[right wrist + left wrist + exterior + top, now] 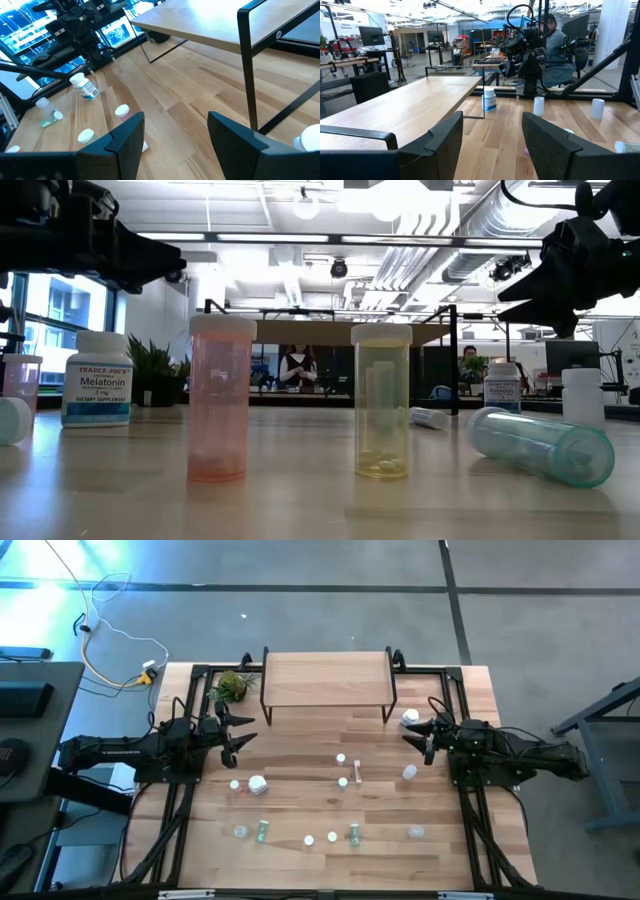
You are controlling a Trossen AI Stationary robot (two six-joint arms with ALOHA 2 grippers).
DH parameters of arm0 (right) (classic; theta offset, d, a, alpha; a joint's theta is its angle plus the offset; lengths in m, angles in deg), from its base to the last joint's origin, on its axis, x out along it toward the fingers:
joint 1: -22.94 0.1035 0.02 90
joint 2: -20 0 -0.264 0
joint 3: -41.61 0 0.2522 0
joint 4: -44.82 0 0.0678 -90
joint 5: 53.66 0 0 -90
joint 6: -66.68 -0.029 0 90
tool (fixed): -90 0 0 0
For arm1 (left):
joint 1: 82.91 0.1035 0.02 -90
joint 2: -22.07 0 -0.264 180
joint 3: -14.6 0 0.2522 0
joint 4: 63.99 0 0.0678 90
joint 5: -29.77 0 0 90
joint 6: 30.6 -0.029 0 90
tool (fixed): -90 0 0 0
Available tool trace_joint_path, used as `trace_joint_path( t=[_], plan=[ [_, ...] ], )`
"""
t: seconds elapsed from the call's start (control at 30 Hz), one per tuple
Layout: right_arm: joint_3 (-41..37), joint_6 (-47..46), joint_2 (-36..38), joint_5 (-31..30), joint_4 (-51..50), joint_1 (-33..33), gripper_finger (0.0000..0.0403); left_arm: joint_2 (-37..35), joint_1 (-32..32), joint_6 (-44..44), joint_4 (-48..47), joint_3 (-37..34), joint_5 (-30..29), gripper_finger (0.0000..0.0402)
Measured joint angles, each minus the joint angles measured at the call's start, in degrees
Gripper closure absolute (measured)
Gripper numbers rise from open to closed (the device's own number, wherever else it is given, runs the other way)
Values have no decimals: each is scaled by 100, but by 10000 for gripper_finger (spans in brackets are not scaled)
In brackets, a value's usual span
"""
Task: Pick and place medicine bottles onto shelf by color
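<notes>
Here the left gripper (243,729) hovers at the left middle of the high view, its fingers (445,145) parted and holding nothing. The right gripper (410,730) hovers at the right middle, also parted and empty, just beside a white jar (410,717). The shelf (326,679) stands at the upper centre with a bare top. The medicine bottles (258,784) lie scattered over the table (300,870) in the lower centre, some upright, some fallen.

Two matte-black jointed arms (120,752); broad flat black jaws.
</notes>
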Motion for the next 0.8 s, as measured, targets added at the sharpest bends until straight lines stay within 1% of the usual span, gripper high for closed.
trace_joint_path(
  t=[0.3, 0.4, 0.57, 0.73, 0.8],
  plan=[
    [0, -1, 0, 1, 0, 0, 194, 1, 0, 85, 0, 0, 2, 206],
    [0, 0, 0, -1, 0, 2, 194, 0, 0, 683, 9, 0, 43, 206],
    [0, -1, 0, -1, 0, 0, 194, 1, 2, 1555, 27, 0, -186, 206],
    [0, -1, 0, -1, 0, 0, 194, 11, 2, 1756, 33, 0, -580, 206],
    [0, 1, 0, -1, 0, 0, 194, 2, 2, 1910, 127, 0, -616, 206]
  ],
)
